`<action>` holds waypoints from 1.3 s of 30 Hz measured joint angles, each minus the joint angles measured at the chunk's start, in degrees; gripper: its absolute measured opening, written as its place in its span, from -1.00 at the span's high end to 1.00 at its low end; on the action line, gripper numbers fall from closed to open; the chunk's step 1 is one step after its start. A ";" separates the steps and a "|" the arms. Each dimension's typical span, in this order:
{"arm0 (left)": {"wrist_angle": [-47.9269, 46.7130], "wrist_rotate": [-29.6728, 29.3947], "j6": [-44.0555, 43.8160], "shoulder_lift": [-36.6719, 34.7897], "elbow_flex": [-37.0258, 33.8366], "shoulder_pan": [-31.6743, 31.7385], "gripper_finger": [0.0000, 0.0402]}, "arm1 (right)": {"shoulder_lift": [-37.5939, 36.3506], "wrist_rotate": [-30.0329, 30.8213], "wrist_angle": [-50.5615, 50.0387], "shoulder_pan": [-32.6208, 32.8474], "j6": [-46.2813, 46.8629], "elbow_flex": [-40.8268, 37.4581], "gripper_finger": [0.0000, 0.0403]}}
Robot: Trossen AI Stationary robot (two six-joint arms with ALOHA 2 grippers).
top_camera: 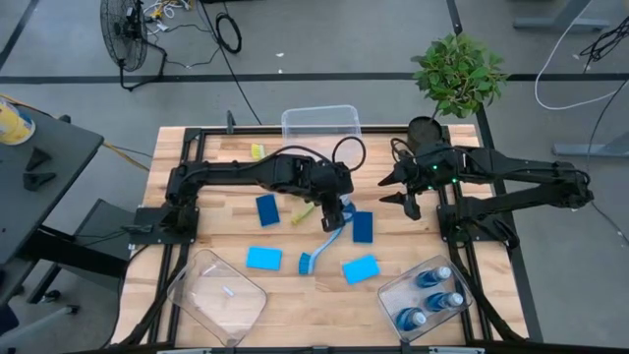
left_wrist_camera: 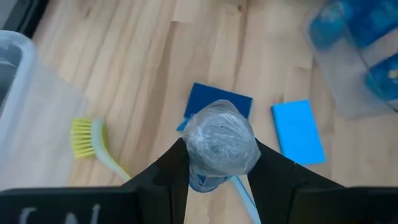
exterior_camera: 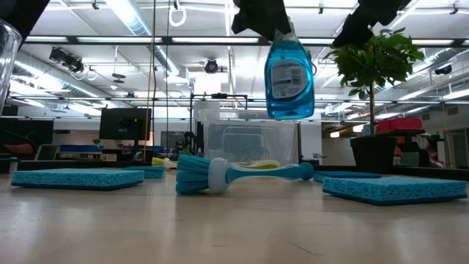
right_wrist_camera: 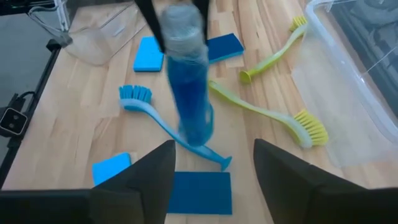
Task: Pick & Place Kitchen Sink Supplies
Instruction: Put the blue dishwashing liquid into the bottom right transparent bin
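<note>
Left gripper (left_wrist_camera: 217, 163) clamps the bottle (exterior_camera: 289, 70) by its neck, body hanging straight down over the blue brush (exterior_camera: 234, 174); right gripper (right_wrist_camera: 211, 163) stands wide and empty just beyond, nearer the bin (top_camera: 393, 295) with three bottles, further off.

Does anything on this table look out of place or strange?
Yes: one soap bottle hangs in the air, held by the left gripper, while three bottles already lie in the corner bin.
</note>
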 joint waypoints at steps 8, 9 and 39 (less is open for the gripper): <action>4.08 1.63 -2.56 0.80 -2.88 0.40 0.30 | 0.01 -0.99 -0.15 0.00 1.47 0.00 -0.07; 5.34 1.72 -2.83 0.80 -3.29 0.33 0.30 | 0.01 -1.60 -0.20 0.00 1.65 -0.02 -0.07; 24.38 2.51 -7.39 0.78 -4.28 1.25 0.30 | -0.08 -2.91 -0.39 1.62 2.57 -0.02 -0.06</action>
